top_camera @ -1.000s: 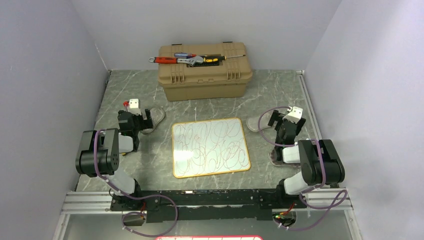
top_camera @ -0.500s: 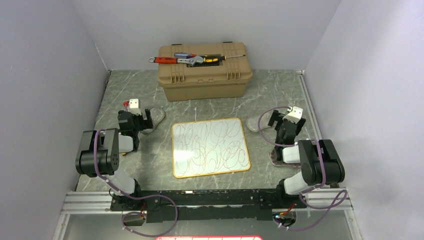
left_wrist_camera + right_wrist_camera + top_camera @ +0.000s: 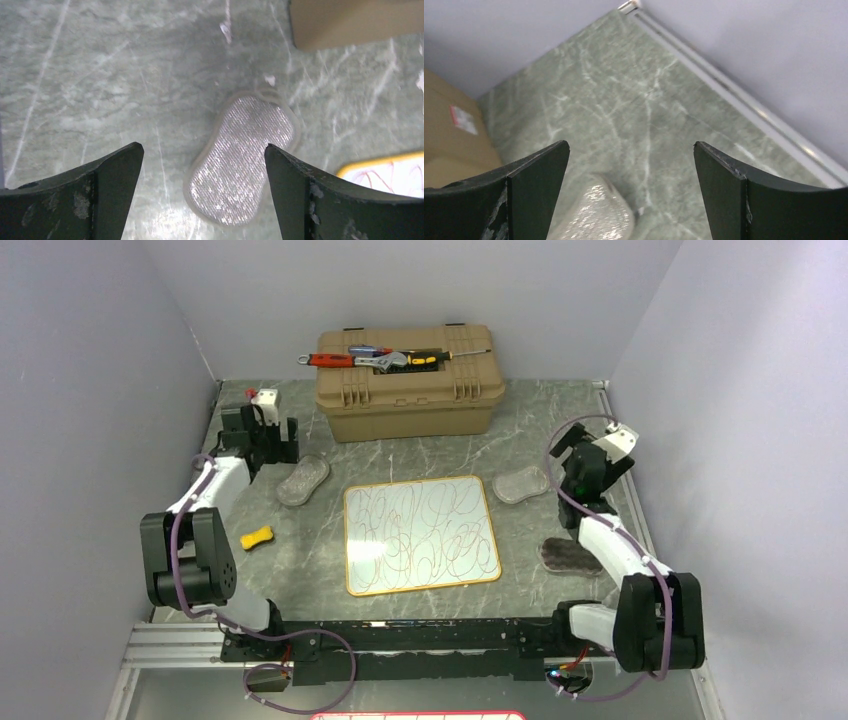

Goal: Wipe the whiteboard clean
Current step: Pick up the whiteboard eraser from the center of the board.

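Observation:
The whiteboard (image 3: pixel 420 535), white with a yellow-orange rim and covered in thin reddish scribbles, lies flat in the middle of the table. One corner of it shows in the left wrist view (image 3: pixel 387 172). My left gripper (image 3: pixel 275 445) (image 3: pixel 202 146) hangs open above a grey ribbed pad (image 3: pixel 303 480) (image 3: pixel 242 160), left of the board, holding nothing. My right gripper (image 3: pixel 578 462) (image 3: pixel 631 143) is also open and empty, raised over a second grey pad (image 3: pixel 520 484) (image 3: pixel 594 215) off the board's far right corner.
A tan toolbox (image 3: pixel 405 385) with hand tools on its lid stands at the back. A small yellow sponge (image 3: pixel 257 537) lies left of the board and a dark pad (image 3: pixel 567 555) lies to its right. Walls close in on three sides.
Both arms have unfolded from their low rest pose and reached toward the back. This has uncovered the yellow sponge and the dark pad. Both grippers stayed open.

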You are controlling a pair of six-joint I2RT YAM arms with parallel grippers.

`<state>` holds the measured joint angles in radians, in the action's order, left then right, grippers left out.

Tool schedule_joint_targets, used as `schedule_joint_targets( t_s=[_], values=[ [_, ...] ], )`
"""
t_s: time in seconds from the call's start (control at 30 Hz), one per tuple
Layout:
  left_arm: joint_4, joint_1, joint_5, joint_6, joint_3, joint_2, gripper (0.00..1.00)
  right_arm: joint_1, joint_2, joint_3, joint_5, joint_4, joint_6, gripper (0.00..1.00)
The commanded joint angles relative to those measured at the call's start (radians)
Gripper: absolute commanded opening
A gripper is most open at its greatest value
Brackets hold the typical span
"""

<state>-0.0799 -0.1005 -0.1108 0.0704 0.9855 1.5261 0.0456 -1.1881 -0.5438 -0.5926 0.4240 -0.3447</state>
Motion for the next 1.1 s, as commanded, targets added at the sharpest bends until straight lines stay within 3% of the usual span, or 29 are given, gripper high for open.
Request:
schedule_joint_targets(
  t_s=[0.0, 0.17, 0.2, 0.3, 0.63, 0.83, 0.97, 1.07],
  values=[
    [-0.316, 0.001, -0.115, 0.041, 0.117, -0.03, 0.97, -0.041, -0.005, -0.069, 0.199, -0.241, -0.187, 1.0],
    [-0.441, 0.004, -0.258, 0.044, 0.203, -0.026, 0.94, -0.041, -0.147, -0.189, 0.311, -0.336, -0.193, 0.96],
    [-0.467, 0.006, -0.295, 0.047, 0.219, -0.021, 0.99, -0.041, -0.178, -0.209, 0.321, -0.358, -0.194, 0.95],
    [-0.498, 0.022, -0.345, 0.046, 0.213, -0.027, 1.0, -0.042, -0.234, -0.227, 0.347, -0.358, -0.195, 0.91],
    [-0.537, 0.135, -0.291, 0.109, 0.201, -0.02, 0.99, -0.041, -0.385, -0.269, 0.395, -0.399, -0.195, 0.75],
    [-0.579, 0.174, -0.291, 0.132, 0.258, 0.005, 0.99, -0.041, -0.413, -0.31, 0.43, -0.439, -0.187, 0.44],
    [-0.603, 0.187, -0.304, 0.161, 0.302, 0.003, 1.0, -0.041, -0.42, -0.33, 0.471, -0.467, -0.183, 0.33],
    [-0.646, 0.194, -0.331, 0.191, 0.354, 0.004, 0.99, -0.041, -0.403, -0.33, 0.507, -0.467, -0.175, 0.08]
  ],
)
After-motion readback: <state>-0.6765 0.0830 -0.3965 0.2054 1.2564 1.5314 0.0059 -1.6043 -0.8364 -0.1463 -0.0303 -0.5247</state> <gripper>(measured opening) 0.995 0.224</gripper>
